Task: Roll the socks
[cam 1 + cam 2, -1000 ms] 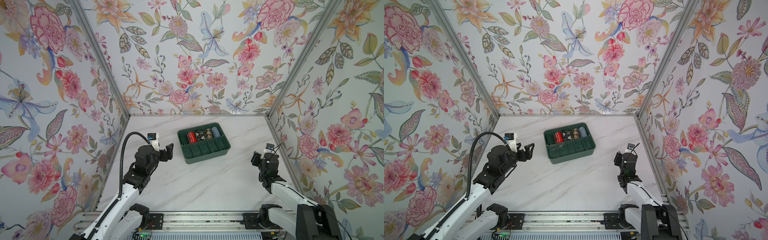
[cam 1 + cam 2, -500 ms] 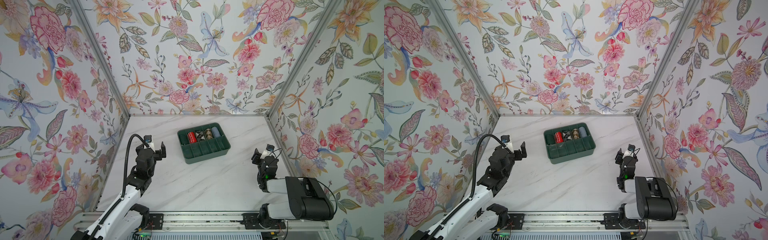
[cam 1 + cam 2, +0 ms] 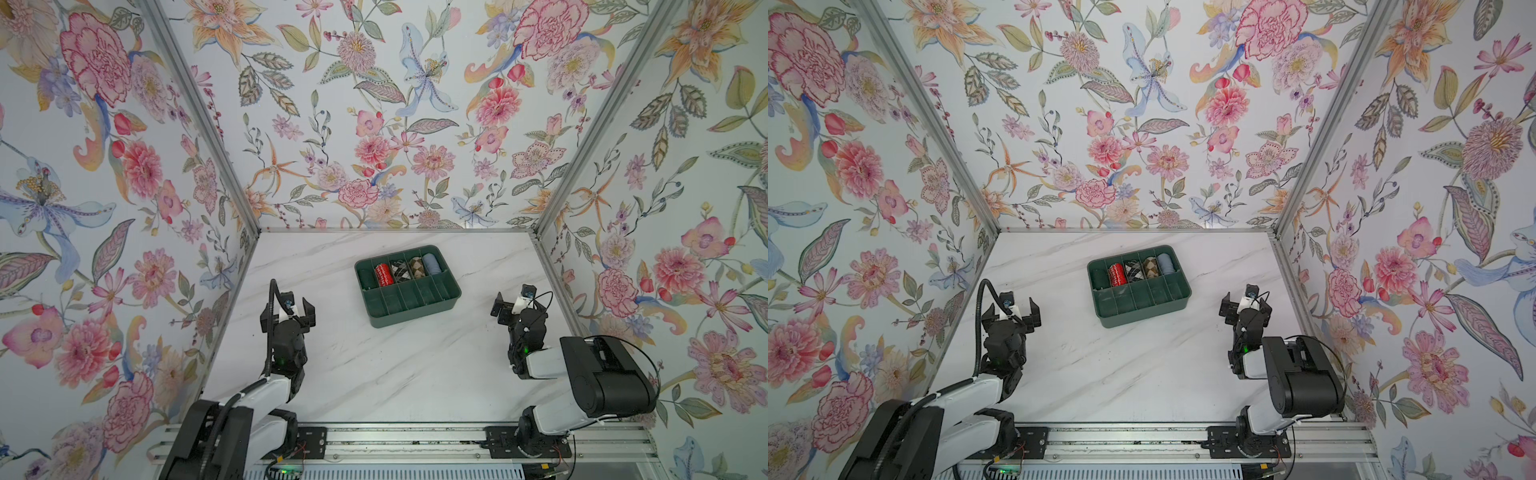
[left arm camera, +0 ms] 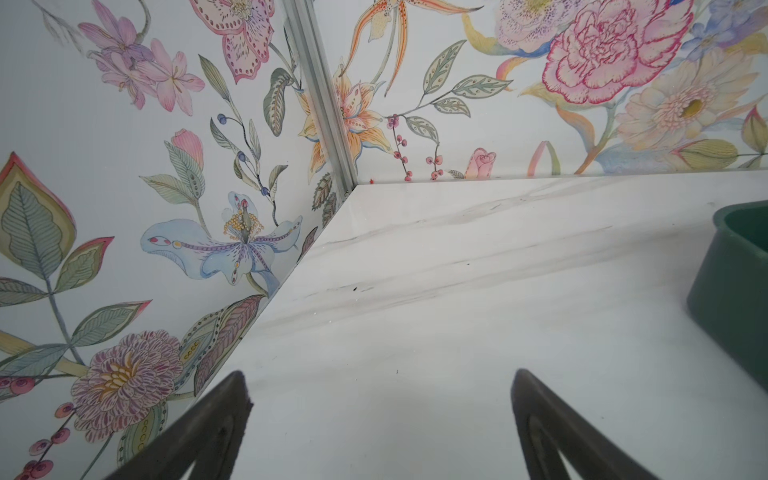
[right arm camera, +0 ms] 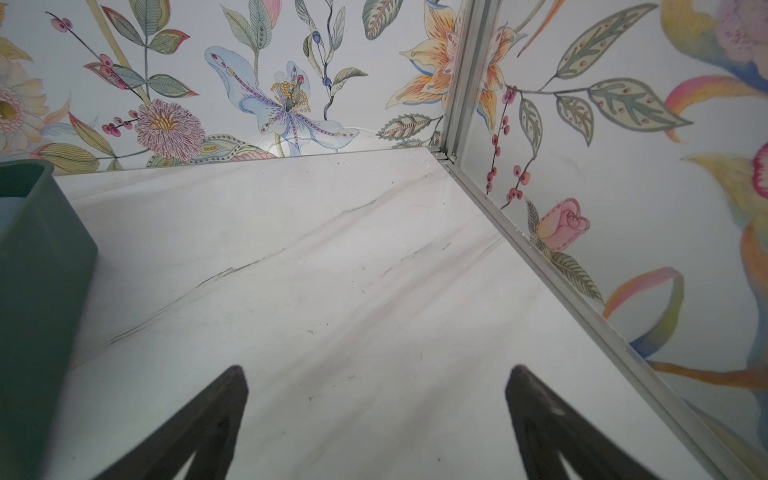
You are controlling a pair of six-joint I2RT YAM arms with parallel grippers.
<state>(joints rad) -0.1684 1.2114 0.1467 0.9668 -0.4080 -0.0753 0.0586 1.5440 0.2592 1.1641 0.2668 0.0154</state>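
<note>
The socks (image 3: 431, 264) are seen as a grey-blue roll in the green tray (image 3: 415, 322), in the far row, rightmost compartment. They sit just beside the brown argyle bundle (image 3: 416, 268). Further left in that row, the black-white argyle bundle (image 3: 400, 271) and the red patterned bundle (image 3: 383, 274) are lined up. The stripes and cuff of the socks are too small to be made out.

The left hand (image 3: 289, 309) is held spread over the bare table (image 3: 395, 374) at the near left, with nothing between its fingers (image 4: 232, 399). The right hand (image 3: 516, 306) is also spread and empty at the near right, close to the right wall. Both are well apart from the tray.

The rolling is judged done and the roll stowed. The hands are likely parked wide at the sides so the tray is left unblocked.
</note>
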